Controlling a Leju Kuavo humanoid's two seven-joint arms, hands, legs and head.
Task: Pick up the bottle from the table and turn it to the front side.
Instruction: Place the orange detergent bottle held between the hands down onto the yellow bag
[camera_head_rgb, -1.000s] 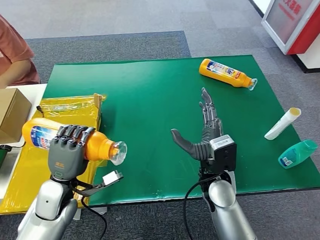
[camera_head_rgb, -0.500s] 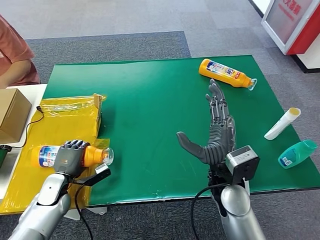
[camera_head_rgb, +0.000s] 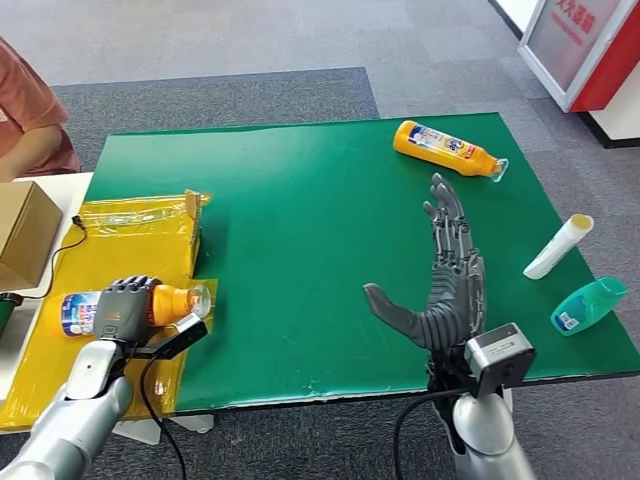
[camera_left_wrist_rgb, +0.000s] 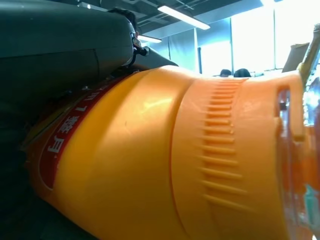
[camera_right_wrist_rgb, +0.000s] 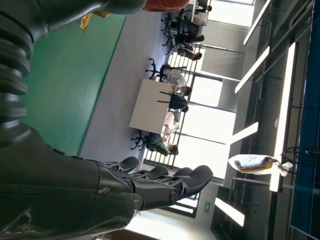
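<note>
Nearest me, at about 8 o'clock, my left hand (camera_head_rgb: 124, 310) is wrapped around an orange bottle (camera_head_rgb: 162, 303), holding it on its side low over the yellow plastic sheet (camera_head_rgb: 128, 240), cap pointing toward 3 o'clock. The left wrist view has the bottle's ribbed neck and clear cap right against the lens; part of a red label shows, so I cannot tell which face is up.

At 5 o'clock my right hand (camera_head_rgb: 445, 275) hovers above the green tabletop (camera_head_rgb: 302, 220), fingers spread wide and straight, holding nothing.

Further out at 3 o'clock lie a teal bottle (camera_head_rgb: 589, 304) and a white tube (camera_head_rgb: 558, 247). At 1 o'clock, the second orange bottle (camera_head_rgb: 445, 148) lies flat, untouched, well beyond my right fingertips.

My read: one bottle is nearly dealt with on the left. The far one remains to be picked up and turned; right hand looks staged for it.
</note>
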